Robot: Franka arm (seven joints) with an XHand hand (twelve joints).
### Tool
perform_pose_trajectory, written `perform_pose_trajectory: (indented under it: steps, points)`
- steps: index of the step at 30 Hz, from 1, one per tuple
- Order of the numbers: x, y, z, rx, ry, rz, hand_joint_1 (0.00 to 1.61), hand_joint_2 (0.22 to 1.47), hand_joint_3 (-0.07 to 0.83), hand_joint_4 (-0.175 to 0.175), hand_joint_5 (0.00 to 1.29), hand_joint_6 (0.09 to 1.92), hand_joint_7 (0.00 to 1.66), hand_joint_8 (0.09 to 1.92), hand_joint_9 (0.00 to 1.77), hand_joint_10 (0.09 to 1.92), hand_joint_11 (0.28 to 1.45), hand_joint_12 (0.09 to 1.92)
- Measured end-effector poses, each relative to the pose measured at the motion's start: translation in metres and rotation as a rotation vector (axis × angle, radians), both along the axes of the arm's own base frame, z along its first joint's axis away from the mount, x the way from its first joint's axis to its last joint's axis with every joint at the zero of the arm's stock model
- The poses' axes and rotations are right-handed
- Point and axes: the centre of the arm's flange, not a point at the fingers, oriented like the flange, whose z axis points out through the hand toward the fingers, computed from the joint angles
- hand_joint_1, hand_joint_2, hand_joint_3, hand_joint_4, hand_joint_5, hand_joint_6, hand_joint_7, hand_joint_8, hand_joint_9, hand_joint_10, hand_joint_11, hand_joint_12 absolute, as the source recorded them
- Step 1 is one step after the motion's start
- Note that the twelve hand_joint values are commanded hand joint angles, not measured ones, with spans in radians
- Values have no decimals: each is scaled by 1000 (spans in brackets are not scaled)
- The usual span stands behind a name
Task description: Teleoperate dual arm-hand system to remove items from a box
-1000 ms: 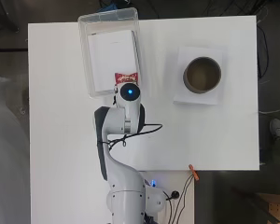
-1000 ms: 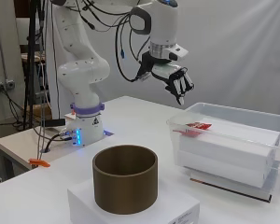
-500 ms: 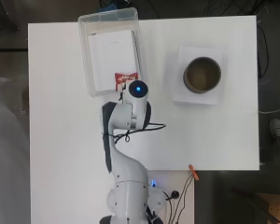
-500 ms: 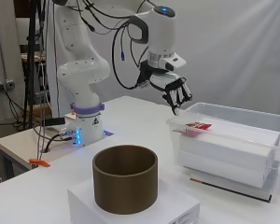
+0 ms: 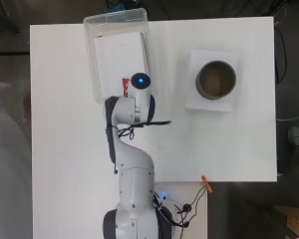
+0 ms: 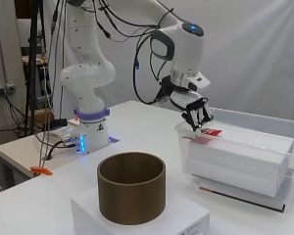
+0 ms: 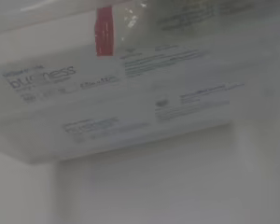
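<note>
The hand [image 6: 198, 113] has come down and forward; a moment ago it hung higher in the air, and now it is right at the box's near end, just above the small red and white packet [image 6: 206, 135]; its fingers are curled downward around the packet's edge, but I cannot tell if they have hold of it yet or only touch it; I think it is about to pinch the packet and lift it out, so the taking out is only starting and nothing has left the box.

The clear box sits at the far edge of the table [image 5: 239, 149], near its left corner as seen from the arm's base; the packet lies at the box's near end, on top of the big white pack [image 6: 245, 156] that fills most of the box; from the wrist view I see the pack's printed side through the clear wall, with a bit of red at its upper edge.

Counting: one arm, one hand; one clear box; one big white pack in it; one red and white packet on top; one brown round tub [image 6: 131, 186], open at the top; one flat white box [image 6: 186, 220] under the tub, well apart from the clear box, toward the table's right edge; one small orange clip [image 5: 207, 182] at the table's near edge.
</note>
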Motion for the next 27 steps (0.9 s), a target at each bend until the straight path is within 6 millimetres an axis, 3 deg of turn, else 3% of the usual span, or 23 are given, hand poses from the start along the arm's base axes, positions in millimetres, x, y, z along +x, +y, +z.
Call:
perform_pose_trajectory:
  steps: [7,12,14,18,20,23,27]
  points:
    - [12,12,-9,2,4,79,963,1174,0,175,861,1172,1260,1822,1437,1887,851,1658]
    - [26,26,-3,-30,-8,117,924,1213,5,175,788,1296,1274,1920,1466,1913,958,1714]
    - [43,34,-2,-57,-19,124,910,1226,6,175,765,1340,1290,1920,1480,1919,985,1727]
    - [97,37,10,-101,-68,97,879,1255,7,175,715,1434,1322,1920,1512,1920,1043,1753]
    - [109,47,9,-97,-71,103,884,1250,1,175,729,1399,1339,1920,1529,1920,1063,1766]
    - [100,57,25,-70,-89,120,891,1243,-2,175,744,1359,1343,1920,1535,1920,1068,1779]
    - [54,66,48,-21,-88,186,898,1239,-1,175,750,1343,1294,1920,1487,1920,1037,1786]
